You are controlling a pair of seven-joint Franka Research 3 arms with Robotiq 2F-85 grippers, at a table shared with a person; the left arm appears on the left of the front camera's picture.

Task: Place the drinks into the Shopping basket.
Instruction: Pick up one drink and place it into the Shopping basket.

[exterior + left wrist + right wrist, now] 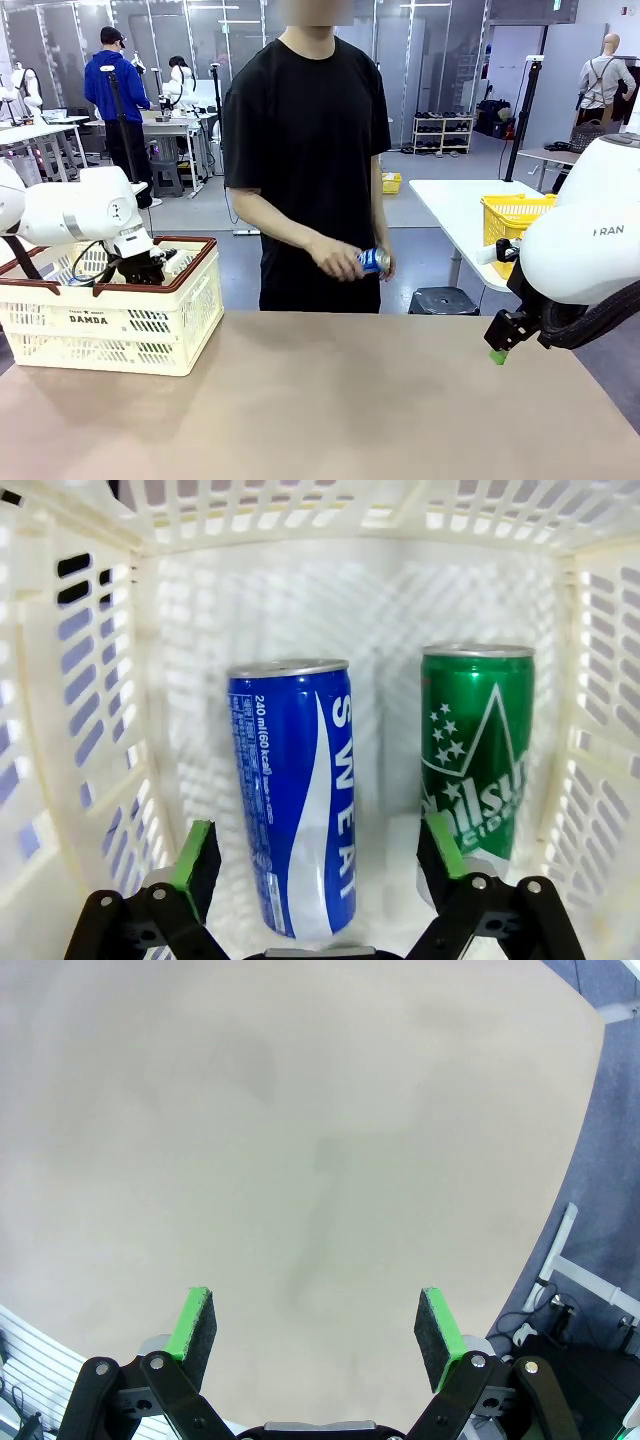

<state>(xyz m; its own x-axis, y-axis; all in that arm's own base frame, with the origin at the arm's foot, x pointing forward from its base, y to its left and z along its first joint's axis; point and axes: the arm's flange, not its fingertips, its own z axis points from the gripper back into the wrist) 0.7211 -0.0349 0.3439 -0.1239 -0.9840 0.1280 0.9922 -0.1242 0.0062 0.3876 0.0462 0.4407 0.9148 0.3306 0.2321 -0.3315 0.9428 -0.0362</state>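
Observation:
The cream Shopping basket (110, 320) with a brown-red rim sits on the table at the left. My left gripper (150, 265) reaches down into it. In the left wrist view a blue can (295, 800) and a green can (475, 750) rest side by side inside the basket (100, 680). The blue one lies between the spread fingers of my open left gripper (318, 845), and the pads do not touch it. Across the table a person holds another blue can (374, 260) in both hands. My right gripper (500, 345) hangs open over the bare table, also seen as right gripper (316, 1325).
The person stands at the middle of the far edge. A yellow mesh basket (512, 215) sits on a white table behind my right arm. The tan tabletop (330, 400) stretches wide between the basket and my right gripper.

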